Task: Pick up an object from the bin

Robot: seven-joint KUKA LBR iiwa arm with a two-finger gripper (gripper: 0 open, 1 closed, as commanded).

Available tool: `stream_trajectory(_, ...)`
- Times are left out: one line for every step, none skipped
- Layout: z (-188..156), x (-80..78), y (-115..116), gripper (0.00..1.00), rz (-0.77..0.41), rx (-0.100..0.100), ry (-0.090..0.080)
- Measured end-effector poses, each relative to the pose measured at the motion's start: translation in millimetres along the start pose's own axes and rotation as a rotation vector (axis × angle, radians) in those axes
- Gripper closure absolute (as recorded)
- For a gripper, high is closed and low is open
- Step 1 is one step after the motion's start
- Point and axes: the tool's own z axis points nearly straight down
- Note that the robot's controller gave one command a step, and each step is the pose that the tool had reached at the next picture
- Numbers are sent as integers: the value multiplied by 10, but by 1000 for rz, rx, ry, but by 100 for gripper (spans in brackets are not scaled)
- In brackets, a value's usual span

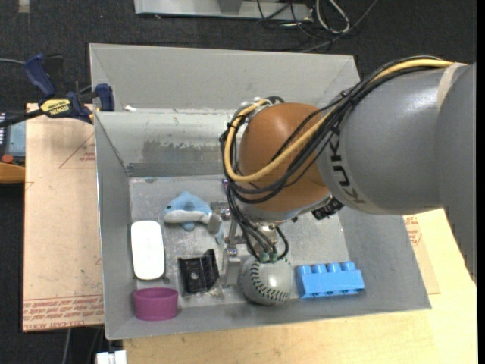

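**Operator:** First item?

**Clerk:** Ball, grey-white, with stitched seams like a baseball's. You find it on the floor of the bin, close to the front wall, about midway along it.

**Operator:** And the gripper?

**Clerk:** Gripper, one, under the arm's orange cover. It is low in the bin, just left of the ball and just right of a black plastic bracket. You cannot tell from this view whether it is open or closed, nor whether it touches either piece.

**Operator:** The rest of the stock?

**Clerk:** Blue building brick, studs on top, just beside the ball on its right. Purple ring, in the front left corner. White rounded bar, lying lengthwise behind the ring along the left wall. Light-blue toy with a white part, further back, near the gripper's left side. All lie singly on the floor; you see nothing heaped.
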Motion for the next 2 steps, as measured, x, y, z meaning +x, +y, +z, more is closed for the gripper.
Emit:
stream_trajectory(758, -281, 151, 0, -590, -2, 1)
stream_trajectory(713, -300, 123, 0, -617, -3, -4)
